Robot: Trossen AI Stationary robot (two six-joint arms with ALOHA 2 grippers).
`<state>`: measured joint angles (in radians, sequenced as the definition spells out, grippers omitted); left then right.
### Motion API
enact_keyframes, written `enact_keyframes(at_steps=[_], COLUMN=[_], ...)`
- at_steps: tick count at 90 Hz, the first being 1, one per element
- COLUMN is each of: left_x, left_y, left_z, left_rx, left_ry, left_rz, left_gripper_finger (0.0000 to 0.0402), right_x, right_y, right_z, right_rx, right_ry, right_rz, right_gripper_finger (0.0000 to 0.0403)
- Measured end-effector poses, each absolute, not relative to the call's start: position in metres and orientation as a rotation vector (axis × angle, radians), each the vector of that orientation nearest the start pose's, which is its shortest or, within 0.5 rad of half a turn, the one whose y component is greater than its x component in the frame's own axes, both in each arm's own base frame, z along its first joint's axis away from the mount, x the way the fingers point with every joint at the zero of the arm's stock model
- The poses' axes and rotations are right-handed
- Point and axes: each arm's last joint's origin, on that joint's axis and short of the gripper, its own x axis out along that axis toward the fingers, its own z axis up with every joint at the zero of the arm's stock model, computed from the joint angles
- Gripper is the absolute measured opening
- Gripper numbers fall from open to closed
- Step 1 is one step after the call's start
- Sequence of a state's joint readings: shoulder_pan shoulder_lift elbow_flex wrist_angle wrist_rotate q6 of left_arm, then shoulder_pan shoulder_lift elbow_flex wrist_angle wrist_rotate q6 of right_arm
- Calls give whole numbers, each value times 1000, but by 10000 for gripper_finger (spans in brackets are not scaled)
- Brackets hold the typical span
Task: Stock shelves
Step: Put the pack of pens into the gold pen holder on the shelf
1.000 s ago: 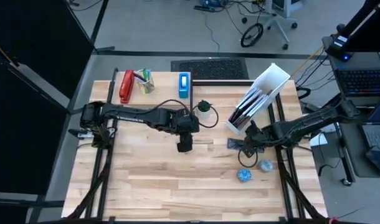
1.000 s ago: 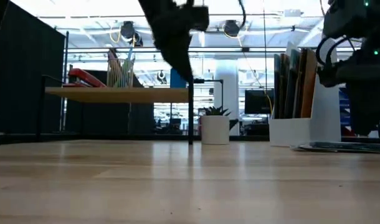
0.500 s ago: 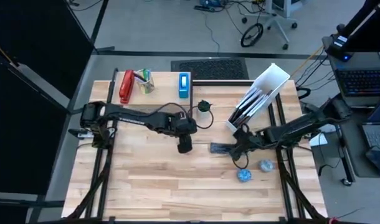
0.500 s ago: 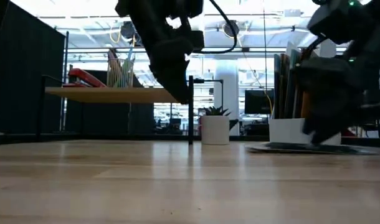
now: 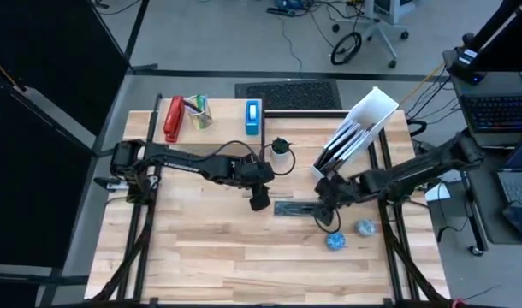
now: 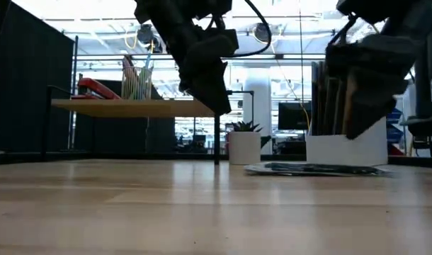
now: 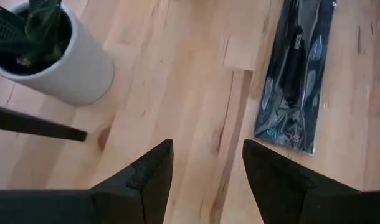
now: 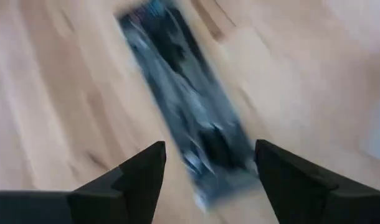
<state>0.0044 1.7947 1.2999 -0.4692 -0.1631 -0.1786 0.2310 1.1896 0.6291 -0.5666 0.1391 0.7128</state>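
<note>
On the bare wood between the two arms lies the dark flat packet point(image 5: 295, 208), a glossy plastic-wrapped strip lying flat on the tabletop point(image 5: 210, 257), and it looks like the piece in play. Left gripper point(image 5: 259, 202) hangs just beside the packet's near end, fingers spread wide with nothing between them; in the left wrist view the packet sits off to one side of the open fingers point(image 7: 271, 180), not yet between them. Right gripper point(image 5: 328, 214) hovers over the other end, fingers parted too, empty, the packet showing through the gap in its own wrist view, though blurred.

So where does it go? The white file holder point(image 5: 364, 124) stands tilted at the far right of the table, already carrying several flat dark items upright; the plank shelf point(image 6: 131, 107) at the far left holds the red stapler point(image 5: 173, 118), the pencil cup point(image 5: 199, 112) and a blue box point(image 5: 253, 116). The little potted plant point(image 5: 281, 152) stands near the left gripper.

My read: a thin flat thing like this is awkward to grip off a surface. Best bet is to centre one claw over an end, come down square, pinch across the narrow width, and lift it on edge for the holder. Steer clear of the plant, and of the two crumpled blue balls point(image 5: 335, 241) near the right arm.
</note>
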Motion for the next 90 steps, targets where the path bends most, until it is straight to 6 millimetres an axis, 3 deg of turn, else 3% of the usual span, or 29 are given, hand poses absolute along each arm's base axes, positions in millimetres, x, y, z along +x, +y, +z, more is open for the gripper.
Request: enact_keyframes(at_steps=[27, 67, 90], left_x=[382, 385, 392], left_y=[5, 1, -1], left_z=[221, 220, 202], left_rx=[-121, -119, -112], left_ry=[890, 869, 909], left_rz=[236, 224, 223], left_gripper_finger=[180, 180, 180], right_x=[192, 203, 209], right_y=[41, 43, 46], right_z=[175, 162, 149], right_rx=[305, 242, 262], right_ry=[1166, 1186, 1237], right_rz=[-293, -275, -279], right_gripper_finger=[222, 16, 9])
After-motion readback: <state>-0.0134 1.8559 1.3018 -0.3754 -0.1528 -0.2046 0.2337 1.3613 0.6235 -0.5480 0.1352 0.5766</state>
